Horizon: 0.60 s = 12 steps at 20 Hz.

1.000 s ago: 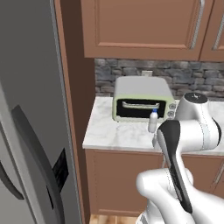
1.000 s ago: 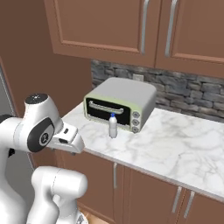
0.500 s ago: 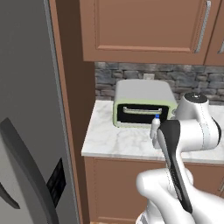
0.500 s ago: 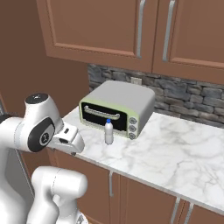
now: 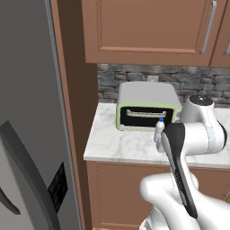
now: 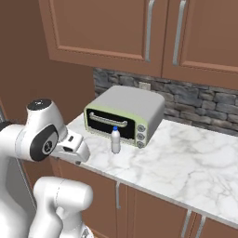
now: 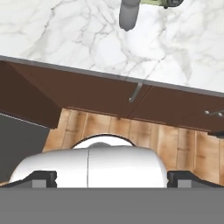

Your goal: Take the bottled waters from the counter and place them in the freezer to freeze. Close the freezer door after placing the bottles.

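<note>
The gripper hangs just off the front edge of the counter, pointing down toward the floor, and its fingers sit spread wide apart at the two bottom corners of the hand view, nothing between them. One bottled water stands upright on the marble, up past the gripper and a little to one side of it, near but not touching; from the hand camera the bottle sits at the top of frame, beyond the counter edge, with the wooden floor directly below the hand. Right behind the bottle is the toaster oven, pale green with a glass door and a row of knobs, the bottle just in front of its door. In the left base view the bottle's blue cap peeks out above the arm's dark forearm, close against the oven front. The freezer stands well off to the gripper's side, past the end of the counter, a grey door with a long dark handle closest to the camera. Brown wall cabinets run overhead, and a stone backsplash lines the wall behind the oven.
</note>
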Motion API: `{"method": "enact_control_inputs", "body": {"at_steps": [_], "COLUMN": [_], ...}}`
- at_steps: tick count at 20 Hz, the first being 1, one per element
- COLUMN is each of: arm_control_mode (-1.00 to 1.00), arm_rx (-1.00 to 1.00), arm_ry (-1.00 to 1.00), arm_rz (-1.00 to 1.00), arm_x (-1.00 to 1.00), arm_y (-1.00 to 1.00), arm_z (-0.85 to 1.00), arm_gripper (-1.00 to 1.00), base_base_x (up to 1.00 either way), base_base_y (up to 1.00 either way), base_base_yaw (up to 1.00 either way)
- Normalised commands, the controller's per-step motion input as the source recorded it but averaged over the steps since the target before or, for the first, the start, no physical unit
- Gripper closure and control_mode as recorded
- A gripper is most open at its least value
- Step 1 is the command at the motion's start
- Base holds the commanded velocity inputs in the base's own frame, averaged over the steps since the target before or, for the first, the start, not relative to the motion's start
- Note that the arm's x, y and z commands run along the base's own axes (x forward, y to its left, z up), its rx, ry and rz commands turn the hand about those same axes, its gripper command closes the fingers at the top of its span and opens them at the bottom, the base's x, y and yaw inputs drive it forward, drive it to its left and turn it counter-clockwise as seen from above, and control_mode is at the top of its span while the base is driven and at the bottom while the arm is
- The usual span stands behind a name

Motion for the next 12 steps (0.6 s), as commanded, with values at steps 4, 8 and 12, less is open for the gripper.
{"method": "enact_control_inputs", "body": {"at_steps": [4, 8, 12], "arm_control_mode": [-1.0, -1.0, -1.0], "arm_rx": [0.04, 0.04, 0.03], "arm_ry": [-0.11, -0.2, -0.24], "arm_rz": [0.01, 0.12, 0.16], "arm_x": [0.15, 0.16, 0.22], "arm_y": [-0.3, -0.46, -0.43], "arm_z": [-0.15, -0.18, -0.24], "arm_gripper": [-1.0, -1.0, -1.0], "base_base_x": [0.0, 0.0, 0.0], "base_base_y": [0.0, 0.0, 0.0], "base_base_yaw": [0.0, 0.0, 0.0]}}
